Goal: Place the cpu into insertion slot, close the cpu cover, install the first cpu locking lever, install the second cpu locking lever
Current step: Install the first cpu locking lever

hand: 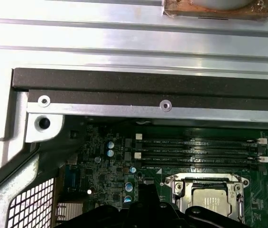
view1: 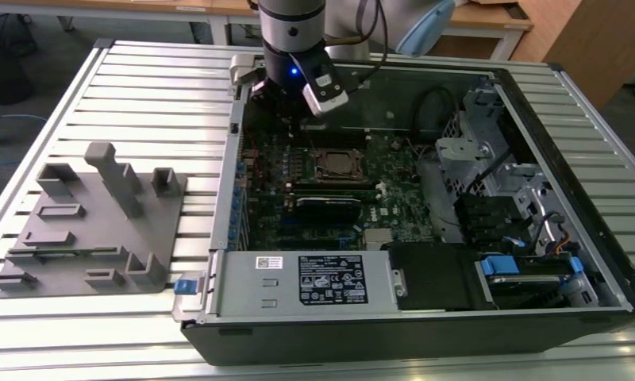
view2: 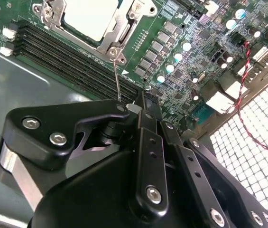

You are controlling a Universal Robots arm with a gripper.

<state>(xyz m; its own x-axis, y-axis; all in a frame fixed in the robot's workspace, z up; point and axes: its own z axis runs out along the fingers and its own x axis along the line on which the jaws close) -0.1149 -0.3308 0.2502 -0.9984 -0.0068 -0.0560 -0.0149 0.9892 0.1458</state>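
CPU [view2: 88,18] seated under closed cover [view2: 123,21]. Gripper [view2: 141,102] jaws closed, tips at free end of lever [view2: 117,78]. CPU lies beyond tips, apart.

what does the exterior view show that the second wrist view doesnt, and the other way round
Exterior view, not the second wrist view: a grey holder block on the slatted table, and the power supply box. Second wrist view, not the exterior: a thin wire lever at the cpu cover's corner, and a red-and-black twisted wire by a mesh panel. Both: the cpu framed by that cover, on the green board.
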